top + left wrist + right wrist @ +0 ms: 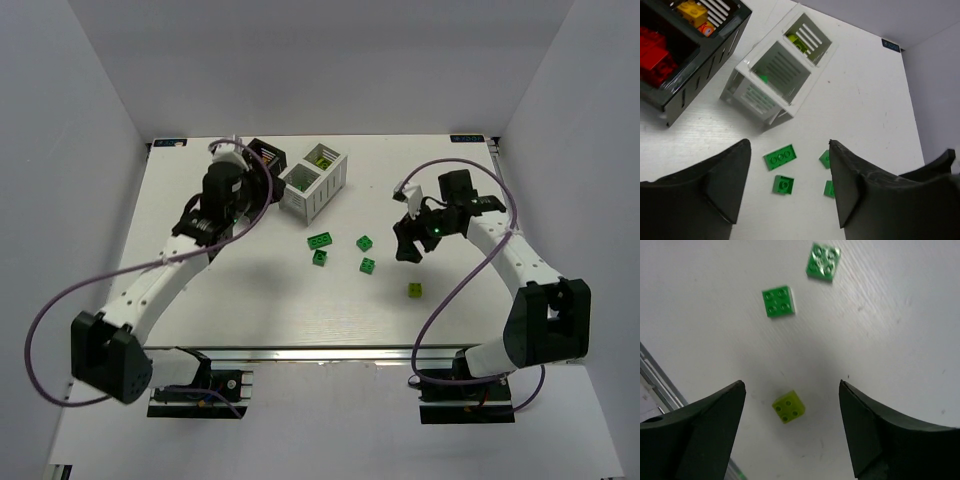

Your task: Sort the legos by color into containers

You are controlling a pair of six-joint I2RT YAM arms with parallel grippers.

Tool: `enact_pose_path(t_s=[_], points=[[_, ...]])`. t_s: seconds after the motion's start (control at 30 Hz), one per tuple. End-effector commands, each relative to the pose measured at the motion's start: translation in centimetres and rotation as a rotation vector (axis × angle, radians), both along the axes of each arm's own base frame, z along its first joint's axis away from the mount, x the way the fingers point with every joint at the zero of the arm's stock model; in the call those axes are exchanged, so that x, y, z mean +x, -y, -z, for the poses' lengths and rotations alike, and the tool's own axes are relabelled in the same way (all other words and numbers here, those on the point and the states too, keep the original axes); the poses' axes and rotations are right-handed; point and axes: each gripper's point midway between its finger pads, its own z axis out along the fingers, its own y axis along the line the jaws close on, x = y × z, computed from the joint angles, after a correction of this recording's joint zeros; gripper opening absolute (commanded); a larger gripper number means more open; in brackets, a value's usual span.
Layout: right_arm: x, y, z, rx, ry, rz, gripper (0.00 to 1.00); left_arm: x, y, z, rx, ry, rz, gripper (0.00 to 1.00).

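Left claw (789, 150): jaws parted, empty, hovering by the containers.
Black container (715, 45): red legos (657, 50) in one compartment, orange-yellow legos (692, 9) in the other; apparently done.
White container (747, 95): yellow-green piece (799, 42) in the far compartment, green bit (762, 78) in the near one.
Green legos (320, 240): four loose on the tabletop (280, 310); left to sort.
Yellow-green lego (788, 406): loose, alone, beneath the right claw.
Right claw (792, 385): jaws wide, gripping nothing.
Obstructions: none around the loose bricks.
Progress: seemingly past halfway.
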Motion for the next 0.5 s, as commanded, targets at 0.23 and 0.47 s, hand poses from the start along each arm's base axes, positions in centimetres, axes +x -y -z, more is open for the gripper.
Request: enact_pose_path(t_s=[0.23, 0.47], points=[[-4.3, 4.1, 5.6, -0.23, -0.255, 0.278, 0.89, -4.5, -3.2, 3.4, -0.063, -0.012, -0.109, 0.78], [-6.4, 3.8, 8.1, -0.246, -0.447, 0.384, 0.87, -5.0, -3.7, 5.1, -0.077, -0.05, -0.142, 0.78]])
